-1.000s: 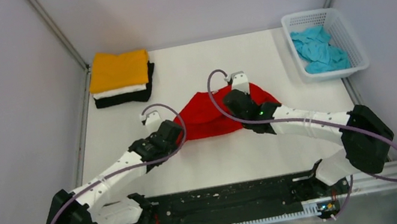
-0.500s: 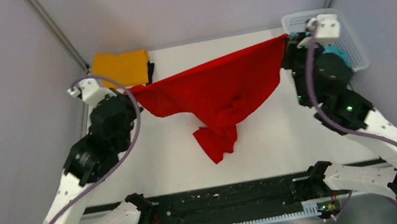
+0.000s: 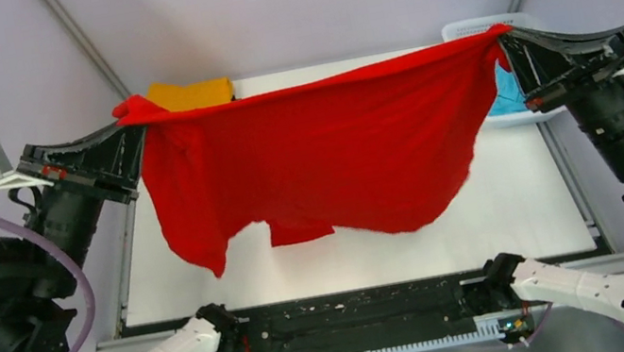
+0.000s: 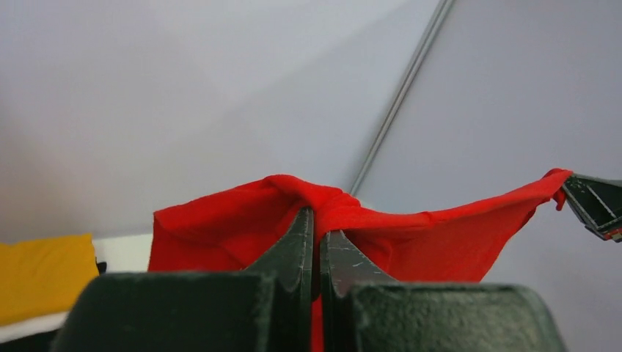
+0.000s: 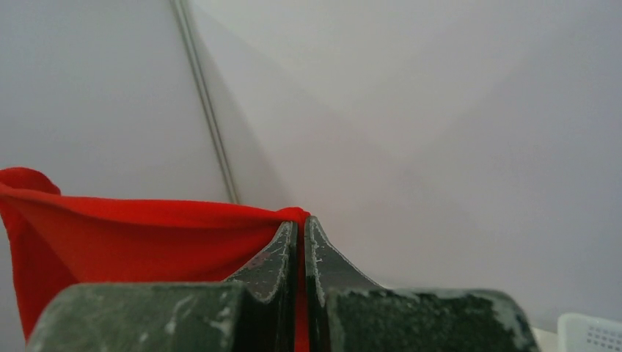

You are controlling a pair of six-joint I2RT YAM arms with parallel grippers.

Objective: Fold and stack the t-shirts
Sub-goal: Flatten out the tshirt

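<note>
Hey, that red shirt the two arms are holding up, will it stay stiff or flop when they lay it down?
Probably floppy: the red t-shirt sags between the left gripper and right gripper, its lower edge hanging uneven. Likely light, since two small pinches at the top corners carry it. Its dangling folds may bunch or wrinkle on landing.

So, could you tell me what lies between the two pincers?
The red shirt, spread in the air from the left pincer to the right pincer; the top view shows it.
</note>
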